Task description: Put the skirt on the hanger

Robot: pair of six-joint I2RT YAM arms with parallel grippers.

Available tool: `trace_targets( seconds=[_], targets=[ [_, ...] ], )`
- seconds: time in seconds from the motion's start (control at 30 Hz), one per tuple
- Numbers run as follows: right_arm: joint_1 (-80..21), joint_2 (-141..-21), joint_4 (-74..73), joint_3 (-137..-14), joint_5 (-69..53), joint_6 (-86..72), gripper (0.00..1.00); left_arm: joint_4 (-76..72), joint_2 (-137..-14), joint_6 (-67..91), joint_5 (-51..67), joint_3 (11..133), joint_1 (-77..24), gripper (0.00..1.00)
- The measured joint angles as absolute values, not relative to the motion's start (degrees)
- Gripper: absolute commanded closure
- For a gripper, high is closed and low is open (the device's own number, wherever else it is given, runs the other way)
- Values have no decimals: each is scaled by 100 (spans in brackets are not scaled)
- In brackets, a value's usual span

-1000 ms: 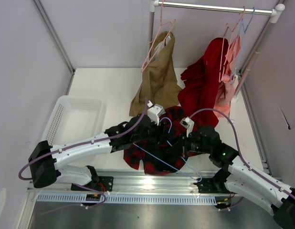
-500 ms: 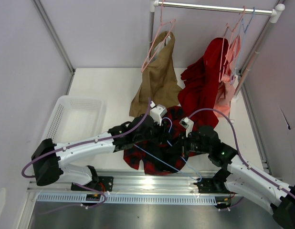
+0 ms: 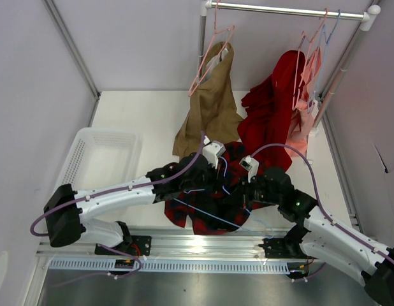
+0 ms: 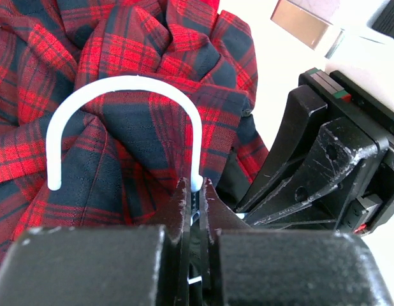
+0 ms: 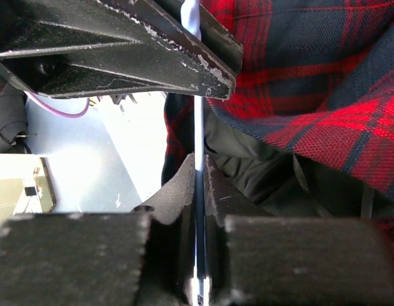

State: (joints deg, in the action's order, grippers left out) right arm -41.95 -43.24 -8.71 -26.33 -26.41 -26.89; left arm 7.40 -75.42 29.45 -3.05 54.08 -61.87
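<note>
Top external view: a pale table (image 3: 139,118) is filling the middle of the frame, with plain lilac walls closing it in at the left, back and right. Bare tabletop is showing in the upper left, between the back wall and a white mesh basket (image 3: 101,159) sitting at the left edge. A clothes rod (image 3: 286,9) is running across the upper right, carrying a tan garment (image 3: 213,102), a bright red garment (image 3: 270,115) and pink hangers (image 3: 213,54); both garments are hanging down to the table, crowding the right half.

The skirt (image 3: 200,223) is lying bunched at the near edge, lower centre, with the hanger (image 3: 206,213) slanting across it. Both arms are meeting over it.

In the wrist views, the left gripper (image 4: 196,188) is pinching narrowly just below the hanger's hook, and the right gripper (image 5: 198,169) is clamping the wire close beside it.
</note>
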Motion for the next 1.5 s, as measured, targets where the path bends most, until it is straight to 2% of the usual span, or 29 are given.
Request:
trace_targets(
  seconds=[0.1, 0.2, 0.27, 0.47, 0.53, 0.6, 0.63, 0.97, 1.17, 1.5],
  targets=[
    [-4228, -4316, -1055, -2755, -2473, -2687, 58, 790, -7542, 2936, -438, 5450, -6198, 100],
    [-4228, -4230, -1350, -2873, -2228, -2689, 44, 836, -7531, 2891, -613, 5459, -6198, 100],
    [-4228, -4121, -1551, -2941, -2075, -2683, 41, 884, -7526, 2842, -718, 5459, -6198, 100],
    [-4228, -3629, -2279, -3347, -1398, -2740, 41, 1081, -7461, 2744, -998, 5461, -6198, 100],
    [-4224, -3483, -2482, -3509, -1142, -2744, 46, 1111, -7413, 2709, -1063, 5461, -6198, 100],
    [-4187, -3398, -2633, -3642, -932, -2753, 56, 1129, -7365, 2687, -1107, 5461, -6198, 100],
    [-4154, -3369, -2670, -3677, -875, -2751, 58, 1135, -7338, 2683, -1140, 5461, -6198, 100],
    [-4097, -3828, -3004, -3664, -622, -2825, 71, 1216, -7231, 2641, -1188, 5461, -6198, 100],
    [-4233, -4250, -3041, -3664, -517, -2840, 71, 1221, -7229, 2639, -1186, 5461, -6198, 100],
    [-4381, -4650, -3028, -3667, -392, -2799, 66, 1219, -7229, 2547, -1057, 5461, -6198, 100]
  ],
)
